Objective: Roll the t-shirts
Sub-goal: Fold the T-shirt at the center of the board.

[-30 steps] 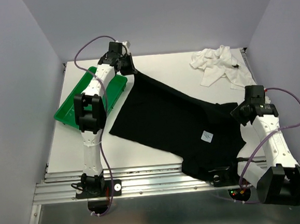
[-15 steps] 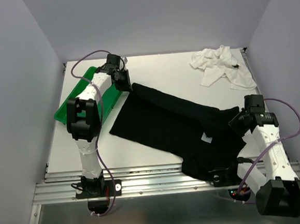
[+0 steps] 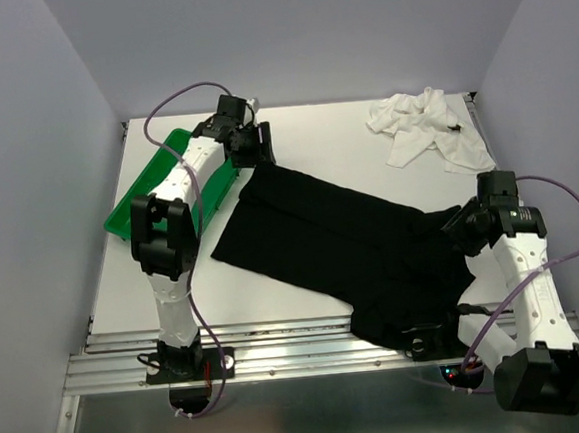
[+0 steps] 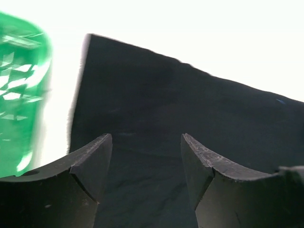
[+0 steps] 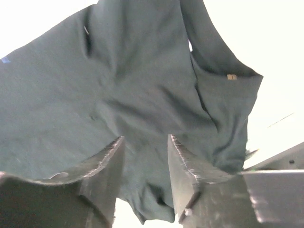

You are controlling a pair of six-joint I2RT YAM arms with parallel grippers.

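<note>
Left gripper (image 4: 146, 142), jaws parted and empty, hovers over the far-left end of the black t-shirt (image 3: 342, 242). The right gripper (image 5: 145, 142), likewise apart, hangs above its near-right collar end. The shirt lies spread diagonally across the table (image 3: 312, 124), apparently laid out for rolling. The white t-shirt (image 3: 423, 126) sits crumpled far right. A small collar tag (image 5: 231, 76) is unreadable.

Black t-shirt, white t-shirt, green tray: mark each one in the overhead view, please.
black t-shirt (image 3: 342, 242), top external view, middle of the spread cloth.
white t-shirt (image 3: 423, 126), top external view, centre of the crumpled heap.
green tray (image 3: 133, 204), top external view, bare floor near its left rim.
</note>
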